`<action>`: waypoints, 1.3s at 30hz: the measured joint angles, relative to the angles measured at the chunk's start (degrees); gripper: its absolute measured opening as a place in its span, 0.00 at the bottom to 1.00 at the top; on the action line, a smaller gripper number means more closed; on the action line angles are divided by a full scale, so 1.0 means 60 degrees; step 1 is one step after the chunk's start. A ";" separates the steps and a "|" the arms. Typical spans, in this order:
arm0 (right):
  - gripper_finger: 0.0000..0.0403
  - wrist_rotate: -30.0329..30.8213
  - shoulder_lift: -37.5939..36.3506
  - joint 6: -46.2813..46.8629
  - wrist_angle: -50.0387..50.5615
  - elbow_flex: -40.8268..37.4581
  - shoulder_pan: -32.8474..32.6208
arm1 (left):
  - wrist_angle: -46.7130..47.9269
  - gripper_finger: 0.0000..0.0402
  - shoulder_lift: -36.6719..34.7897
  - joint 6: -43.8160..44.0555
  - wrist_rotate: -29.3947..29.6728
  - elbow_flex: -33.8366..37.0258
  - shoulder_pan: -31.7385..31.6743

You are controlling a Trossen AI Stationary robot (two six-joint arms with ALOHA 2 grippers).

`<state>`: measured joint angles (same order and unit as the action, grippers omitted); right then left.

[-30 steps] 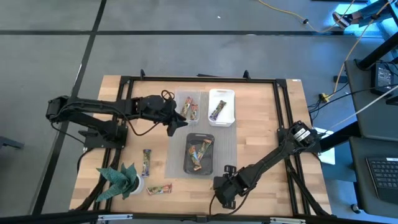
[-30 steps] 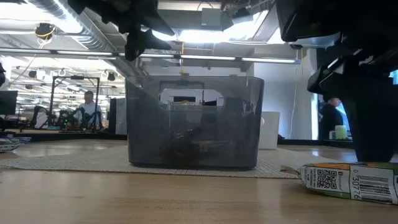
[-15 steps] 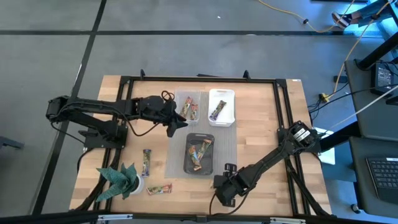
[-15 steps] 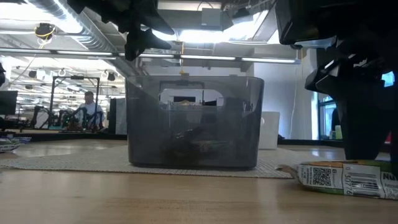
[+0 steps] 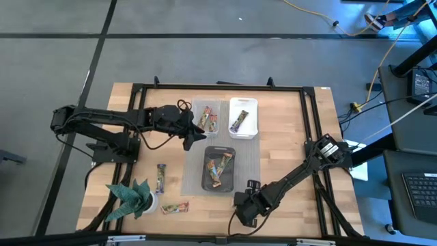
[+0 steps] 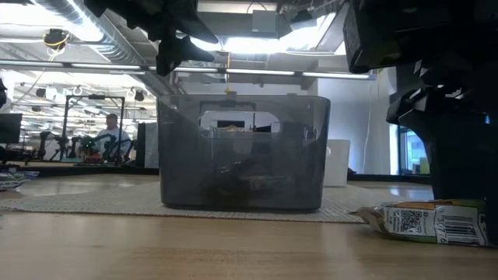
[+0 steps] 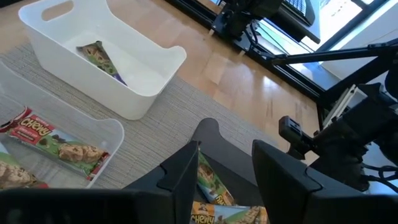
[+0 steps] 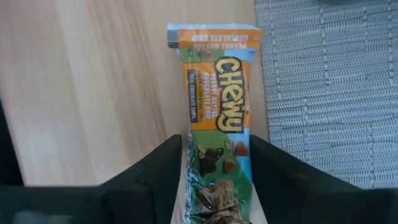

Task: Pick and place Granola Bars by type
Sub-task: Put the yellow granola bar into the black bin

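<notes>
Right wrist view: granola bar (image 8: 217,130) lies between right pincer (image 8: 214,180) fingers.

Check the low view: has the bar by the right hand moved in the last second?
Yes. The granola bar slid slightly left, toward the dark bin, with the right hand straddling it.

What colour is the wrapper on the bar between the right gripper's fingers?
Green and orange wrapped granola bar, best seen in the right wrist view.
</notes>
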<state>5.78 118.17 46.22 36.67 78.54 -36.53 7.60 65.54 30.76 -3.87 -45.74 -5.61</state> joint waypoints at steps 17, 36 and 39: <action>0.28 -0.0120 -0.0245 -0.0025 0.0326 -0.0065 0.0007 | 0.0042 0.36 0.0000 0.0000 -0.0196 0.0000 0.0000; 0.28 0.0698 -0.3130 -0.1092 0.1125 -0.0034 0.0806 | 0.0592 0.36 -0.0011 0.0496 -0.2040 0.0000 0.0011; 0.28 0.0935 -0.3312 -0.1755 0.0509 -0.0029 0.1233 | 0.0628 0.36 -0.0015 0.0503 -0.1917 0.0000 0.0011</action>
<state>11.39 98.30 35.69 39.72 78.37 -29.14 11.36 65.45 33.78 -15.37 -45.74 -5.54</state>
